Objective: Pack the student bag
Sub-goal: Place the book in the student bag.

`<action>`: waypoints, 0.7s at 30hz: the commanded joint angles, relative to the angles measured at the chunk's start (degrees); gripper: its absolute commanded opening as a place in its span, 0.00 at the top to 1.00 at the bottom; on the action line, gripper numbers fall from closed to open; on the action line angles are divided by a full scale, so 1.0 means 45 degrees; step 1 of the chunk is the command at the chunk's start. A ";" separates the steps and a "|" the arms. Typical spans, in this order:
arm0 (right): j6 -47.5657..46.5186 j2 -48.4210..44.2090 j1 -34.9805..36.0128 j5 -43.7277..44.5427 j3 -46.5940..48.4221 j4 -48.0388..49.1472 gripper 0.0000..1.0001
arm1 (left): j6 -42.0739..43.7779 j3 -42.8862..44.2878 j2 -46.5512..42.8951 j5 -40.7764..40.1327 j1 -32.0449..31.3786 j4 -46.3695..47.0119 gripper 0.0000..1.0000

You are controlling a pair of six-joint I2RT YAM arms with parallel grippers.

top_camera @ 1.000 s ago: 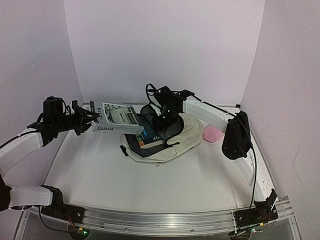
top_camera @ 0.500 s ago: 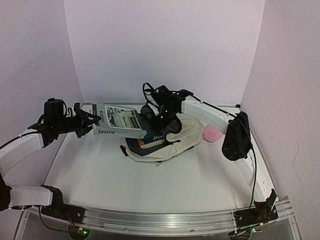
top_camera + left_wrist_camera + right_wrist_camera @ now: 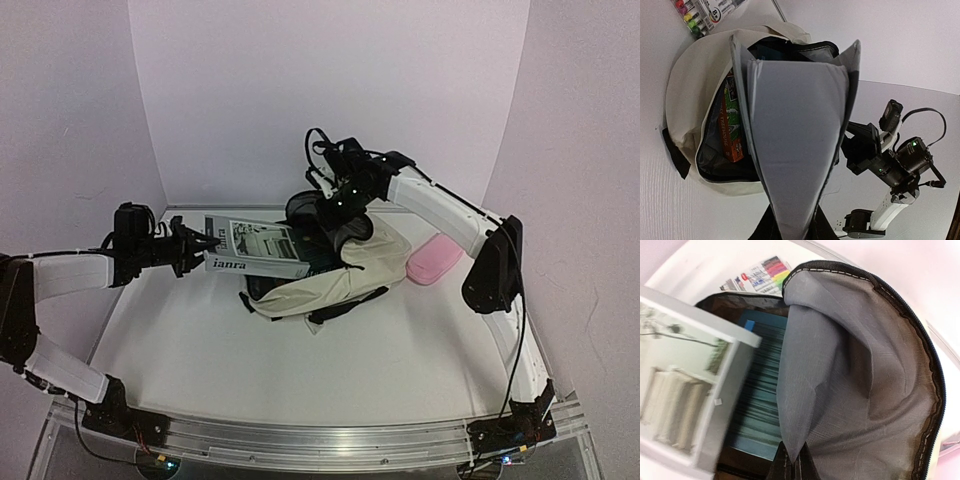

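The student bag (image 3: 335,282), cream with dark lining, lies mid-table with its mouth facing left. My right gripper (image 3: 337,213) is shut on the bag's upper flap and holds it raised; in the right wrist view the grey lining (image 3: 840,380) is pinched at the gripper (image 3: 792,462). My left gripper (image 3: 207,250) is shut on a white book marked "ianra" (image 3: 262,248), whose far end reaches into the bag's mouth. The left wrist view shows that book (image 3: 795,135) edge-on, rising from the gripper (image 3: 792,225). An orange book (image 3: 733,125) and a blue book (image 3: 760,395) lie inside.
A pink pencil case (image 3: 433,261) lies right of the bag. A pack of coloured markers (image 3: 702,12) rests behind the bag by the back wall. White walls close the back and both sides.
My right gripper closed on the bag's flap and lifted it, opening the mouth wider. My left arm carried the white book rightward and lower, so its end now enters the bag.
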 commanded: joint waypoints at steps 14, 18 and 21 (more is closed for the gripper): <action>-0.0016 -0.1574 0.0156 -0.2488 0.0324 0.1660 1.00 | -0.1392 0.3297 0.5572 -0.0161 -0.2333 0.4400 0.82; 0.0059 -0.1600 0.0167 -0.2742 0.0235 0.1678 1.00 | -0.1270 0.4078 0.6464 -0.1117 -0.2879 0.4429 0.72; 0.0115 -0.1643 0.0164 -0.2857 0.0120 0.1706 1.00 | -0.0695 0.5076 0.7095 -0.1477 -0.3273 0.3981 0.62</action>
